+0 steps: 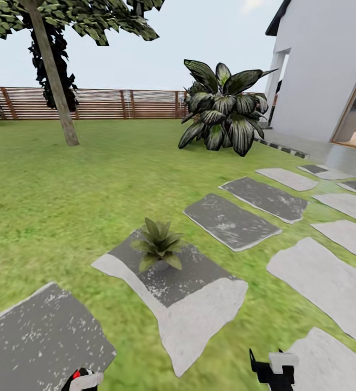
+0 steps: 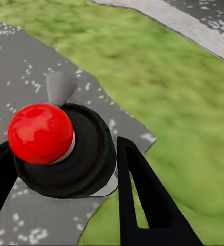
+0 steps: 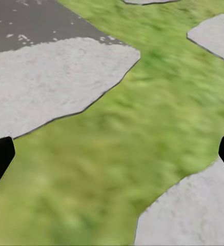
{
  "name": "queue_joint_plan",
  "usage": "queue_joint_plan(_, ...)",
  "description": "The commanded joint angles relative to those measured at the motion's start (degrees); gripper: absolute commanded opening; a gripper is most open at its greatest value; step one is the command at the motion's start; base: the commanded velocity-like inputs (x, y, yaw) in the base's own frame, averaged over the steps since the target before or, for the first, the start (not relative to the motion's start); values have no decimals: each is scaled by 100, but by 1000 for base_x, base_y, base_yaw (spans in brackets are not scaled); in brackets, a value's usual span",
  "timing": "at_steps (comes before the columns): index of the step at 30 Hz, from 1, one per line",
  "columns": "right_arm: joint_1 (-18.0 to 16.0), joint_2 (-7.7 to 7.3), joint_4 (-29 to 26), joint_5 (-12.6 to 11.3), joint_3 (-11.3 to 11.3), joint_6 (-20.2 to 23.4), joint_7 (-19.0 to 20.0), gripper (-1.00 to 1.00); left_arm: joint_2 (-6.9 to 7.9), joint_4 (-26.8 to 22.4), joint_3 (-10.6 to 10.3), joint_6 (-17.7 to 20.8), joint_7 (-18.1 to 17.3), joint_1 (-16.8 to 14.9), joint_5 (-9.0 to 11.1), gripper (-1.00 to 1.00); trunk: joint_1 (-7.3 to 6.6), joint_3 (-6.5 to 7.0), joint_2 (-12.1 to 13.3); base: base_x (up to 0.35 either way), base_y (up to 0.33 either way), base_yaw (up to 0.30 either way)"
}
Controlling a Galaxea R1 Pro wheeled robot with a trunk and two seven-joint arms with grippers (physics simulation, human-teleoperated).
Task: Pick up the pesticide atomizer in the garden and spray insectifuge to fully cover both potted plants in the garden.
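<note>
One potted plant [image 1: 158, 247], a low rosette of pointed green leaves in a small grey pot, stands on a grey stepping stone [image 1: 199, 304] just ahead of me in the garden. My left gripper [image 1: 82, 381] [image 2: 65, 171] is shut on the pesticide atomizer [image 2: 65, 154]. From above the atomizer shows a dark round body, a red knob and a greyish nozzle pointing away over a stone. My right gripper [image 1: 273, 370] [image 3: 112, 154] hangs open over grass, its dark fingertips far apart with nothing between them.
Several grey stepping stones [image 1: 229, 220] run across the lawn to the right. A big broad-leaved bush [image 1: 224, 108] stands by a white house [image 1: 330, 70]. A tree trunk [image 1: 52, 70] and a brown slatted fence [image 1: 101, 103] lie at the back.
</note>
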Motion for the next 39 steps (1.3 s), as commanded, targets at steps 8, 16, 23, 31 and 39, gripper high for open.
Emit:
queue_joint_plan(8,-4,7,-4,-53,50,-18,-27,100,20,1,-16,-17,-10,-2,28,-100,1,23,-2,136,276,-120)
queue_joint_plan(16,-5,0,-28,-69,8,-2,-35,100,50,-7,-4,-4,4,-2,34,-100,1,24,-2,230,168,-6)
queue_joint_plan(23,-12,-39,-570,-23,45,34,16,100,189,-62,-280,48,-404,-69,-336,-100,1,24,-2,147,12,0)
queue_joint_plan(31,-17,-36,-2096,2706,35,1096,778,100,973,-86,-519,1089,-3148,-956,-1091,-100,1,24,-2,1,0,0)
queue_joint_plan(39,-35,-3,-2752,3831,29,1866,2783,100,1098,-104,-526,1818,-4770,-1636,-2669,-100,1,24,-2,0,0,0)
